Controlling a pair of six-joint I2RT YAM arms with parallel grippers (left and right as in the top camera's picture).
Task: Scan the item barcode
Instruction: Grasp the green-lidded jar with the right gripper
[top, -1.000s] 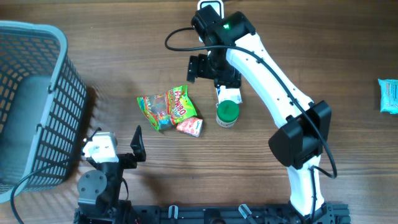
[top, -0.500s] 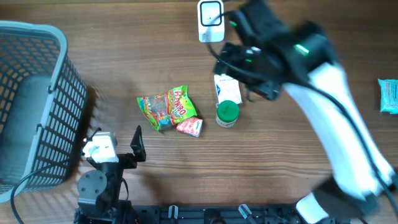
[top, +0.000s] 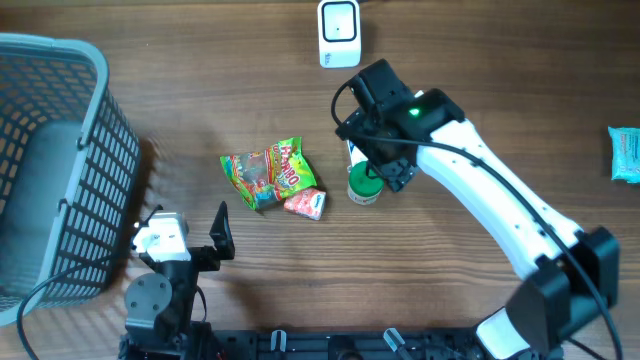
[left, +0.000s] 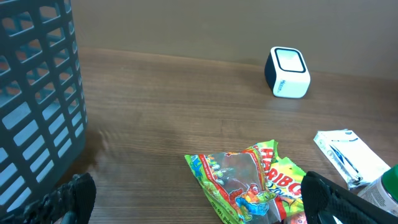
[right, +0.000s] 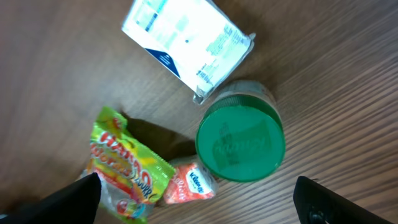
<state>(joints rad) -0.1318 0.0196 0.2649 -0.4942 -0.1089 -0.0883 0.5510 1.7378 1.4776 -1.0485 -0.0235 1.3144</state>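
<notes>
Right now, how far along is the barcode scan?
Done: nothing visible; no item is gripped or at the scanner. In hand: the right gripper hovers open above the green-lidded jar, beside the white box. Left to do: grasp an item, carry it to the scanner, present its barcode. The left gripper sits open near the basket.

Noting a grey slatted basket (top: 95, 190) standing upright on the wood-grain tabletop (top: 200, 90). Lying right of the basket, apart from it: a green and yellow gummy bag (top: 265, 172), a small pink packet (top: 305, 203) touching its corner farthest from the basket. Lying well away from the basket, at the opposite edge: a blue packet (top: 626, 153).
</notes>
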